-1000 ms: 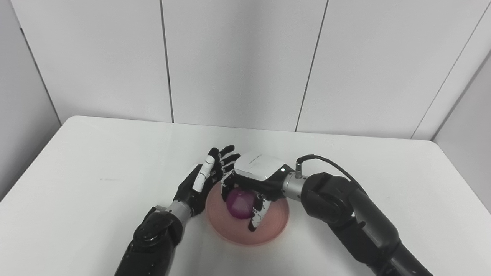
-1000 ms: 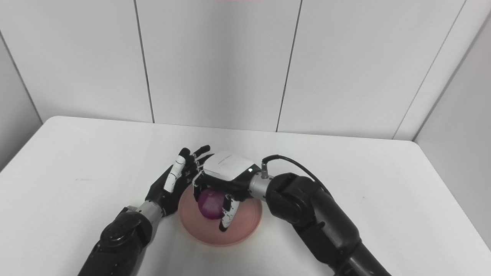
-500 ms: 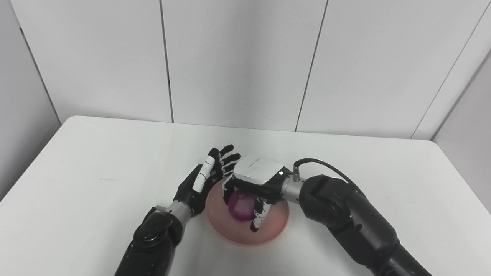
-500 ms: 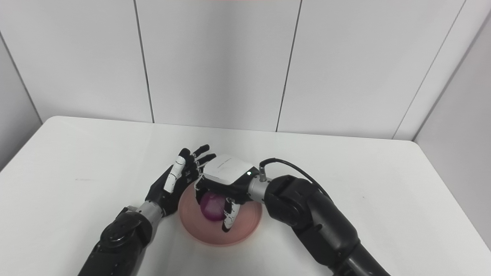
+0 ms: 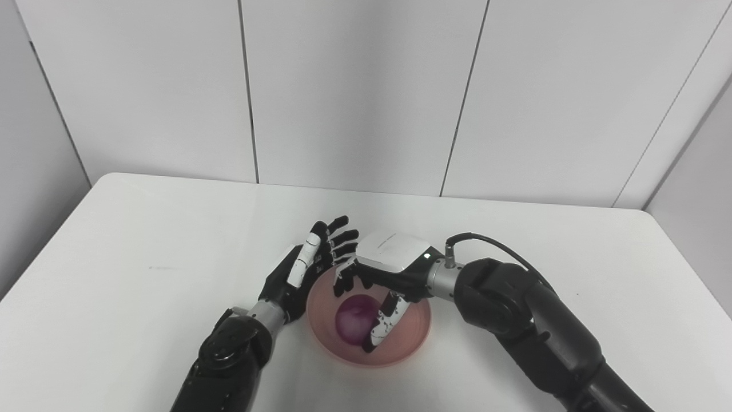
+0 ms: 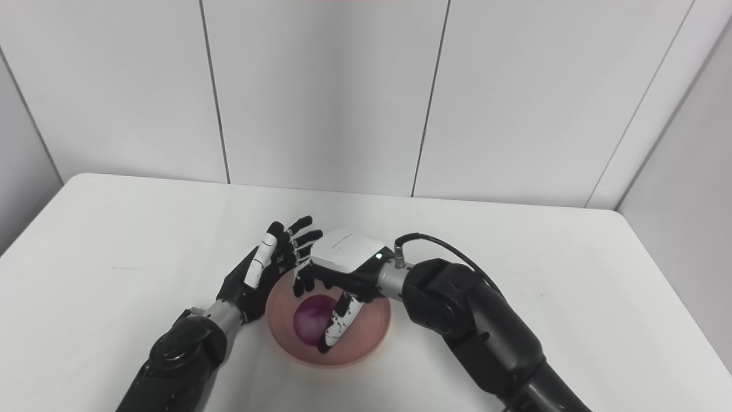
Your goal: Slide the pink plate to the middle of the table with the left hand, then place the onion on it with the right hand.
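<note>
Onion [image 5: 353, 326] sits in the pink plate [image 5: 413, 339], lower centre of frame, a bit left of the plate's middle. We see it purple-red, round, resting on the plate's floor. Plate lies on the white table [image 5: 143, 274], just below frame centre.

Right hand [image 5: 382, 274] w/ its white back cover hovers over the plate's upper part; its arm comes in from the lower right. Fingers [image 5: 341, 278] are spread apart & curled downward above the onion, not clamped on it. Thumb [image 5: 382, 327] points down along the onion's right side; we cannot tell whether it touches the skin. So we read that hand as loosened, holding nothing. A black cable [image 5: 492, 245] loops up from its wrist toward the right.

Left hand [image 5: 303, 269] stands just left of the plate, palm side turned toward it, fingers extended & fanned toward the upper centre of frame. It grips nothing. Its lower edge is right beside the plate's left rim; contact cannot be confirmed from either eye view. Its fingertips are near the right hand's white cover, tho we cannot tell if they touch. Its arm comes up from the bottom edge, left of centre.

Behind the table, pale wall panels [image 5: 354, 91] fill the upper half of frame.
</note>
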Robot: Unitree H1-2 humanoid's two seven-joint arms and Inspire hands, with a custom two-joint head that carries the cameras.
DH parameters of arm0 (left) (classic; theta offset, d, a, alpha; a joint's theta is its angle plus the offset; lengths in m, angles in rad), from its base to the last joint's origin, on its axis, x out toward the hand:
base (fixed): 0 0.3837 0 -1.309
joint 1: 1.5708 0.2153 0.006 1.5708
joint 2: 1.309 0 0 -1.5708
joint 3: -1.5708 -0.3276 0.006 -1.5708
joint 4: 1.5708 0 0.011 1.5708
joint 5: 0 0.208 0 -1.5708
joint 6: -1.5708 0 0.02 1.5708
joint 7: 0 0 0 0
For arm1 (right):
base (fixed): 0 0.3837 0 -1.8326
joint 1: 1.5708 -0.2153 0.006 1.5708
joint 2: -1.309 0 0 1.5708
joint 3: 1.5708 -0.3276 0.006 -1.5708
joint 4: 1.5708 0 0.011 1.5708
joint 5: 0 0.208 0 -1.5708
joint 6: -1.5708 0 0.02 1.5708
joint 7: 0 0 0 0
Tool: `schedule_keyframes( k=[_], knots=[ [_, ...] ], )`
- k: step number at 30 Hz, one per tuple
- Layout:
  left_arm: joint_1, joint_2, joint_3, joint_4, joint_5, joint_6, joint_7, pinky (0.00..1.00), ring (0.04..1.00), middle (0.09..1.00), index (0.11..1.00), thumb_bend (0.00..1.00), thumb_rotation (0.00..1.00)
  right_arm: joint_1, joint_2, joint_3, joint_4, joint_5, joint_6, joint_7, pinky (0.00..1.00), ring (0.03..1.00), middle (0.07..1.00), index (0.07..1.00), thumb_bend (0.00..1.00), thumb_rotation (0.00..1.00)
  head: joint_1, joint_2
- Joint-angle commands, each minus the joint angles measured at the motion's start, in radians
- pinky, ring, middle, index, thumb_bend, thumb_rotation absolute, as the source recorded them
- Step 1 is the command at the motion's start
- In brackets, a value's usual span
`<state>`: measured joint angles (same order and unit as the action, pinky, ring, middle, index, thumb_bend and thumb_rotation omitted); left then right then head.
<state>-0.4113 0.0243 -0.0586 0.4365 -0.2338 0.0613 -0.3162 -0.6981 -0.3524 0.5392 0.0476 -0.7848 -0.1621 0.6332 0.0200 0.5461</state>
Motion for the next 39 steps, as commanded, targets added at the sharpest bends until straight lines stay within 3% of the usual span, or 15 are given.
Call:
schedule_keyframes(
  k=[1,8,11,16,21,22,24,30,34,39],
  knots=[
    [0.058,0.007,-0.009,0.066,0.023,0.086,0.013,0.85,0.871,0.882,0.913,0.79,0.92,-0.066,-0.009,-0.028,-0.040,0.029,-0.018,-0.002,0.44,0.556,0.663,0.671,1.00,0.43,0.001,0.001],
    [0.056,0.009,-0.007,0.063,0.021,0.090,0.011,0.86,0.874,0.882,0.919,0.78,0.92,-0.081,-0.022,-0.073,-0.083,0.064,0.031,0.048,0.46,0.576,0.668,0.679,1.00,0.44,-0.001,0.001],
    [0.056,0.011,-0.008,0.061,0.022,0.090,0.011,0.86,0.880,0.882,0.922,0.78,0.93,-0.075,-0.021,-0.102,-0.076,0.075,0.006,0.013,0.44,0.569,0.649,0.661,1.00,0.46,-0.003,0.001],
    [0.054,0.012,-0.008,0.056,0.024,0.089,0.012,0.85,0.877,0.883,0.918,0.78,0.93,-0.035,-0.010,-0.152,-0.078,0.057,0.006,-0.078,0.50,0.636,0.700,0.691,1.00,0.60,-0.004,0.000],
    [0.047,0.016,-0.007,0.053,0.022,0.097,0.011,0.86,0.876,0.886,0.917,0.78,0.93,0.003,-0.012,-0.169,-0.076,0.023,0.003,-0.160,0.69,0.733,0.763,0.754,0.92,0.84,-0.006,-0.001],
    [0.045,0.017,-0.007,0.054,0.022,0.097,0.010,0.85,0.876,0.888,0.920,0.79,0.92,0.010,-0.010,-0.175,-0.075,0.029,0.012,-0.164,0.80,0.789,0.802,0.776,0.90,0.90,-0.006,-0.001],
    [0.043,0.019,-0.007,0.051,0.021,0.100,0.009,0.85,0.876,0.889,0.925,0.80,0.92,0.031,0.004,-0.204,-0.072,0.091,0.060,-0.141,0.93,0.861,0.853,0.810,0.88,0.95,-0.008,0.000],
    [0.040,0.020,-0.008,0.050,0.023,0.102,0.009,0.84,0.872,0.885,0.926,0.80,0.90,0.097,0.074,-0.347,-0.056,0.422,0.292,-0.043,1.00,0.994,0.980,0.924,0.87,1.00,-0.008,0.000],
    [0.037,0.019,-0.009,0.051,0.024,0.101,0.009,0.84,0.871,0.886,0.927,0.80,0.90,0.145,0.140,-0.455,-0.018,0.568,0.388,-0.107,1.00,1.000,1.000,0.987,0.96,1.00,-0.014,0.002],
    [0.035,0.018,-0.011,0.056,0.022,0.097,0.006,0.84,0.874,0.891,0.928,0.80,0.90,0.199,0.231,-0.567,0.013,0.687,0.430,-0.233,1.00,1.000,1.000,0.999,0.99,1.00,-0.014,0.002]
  ],
)
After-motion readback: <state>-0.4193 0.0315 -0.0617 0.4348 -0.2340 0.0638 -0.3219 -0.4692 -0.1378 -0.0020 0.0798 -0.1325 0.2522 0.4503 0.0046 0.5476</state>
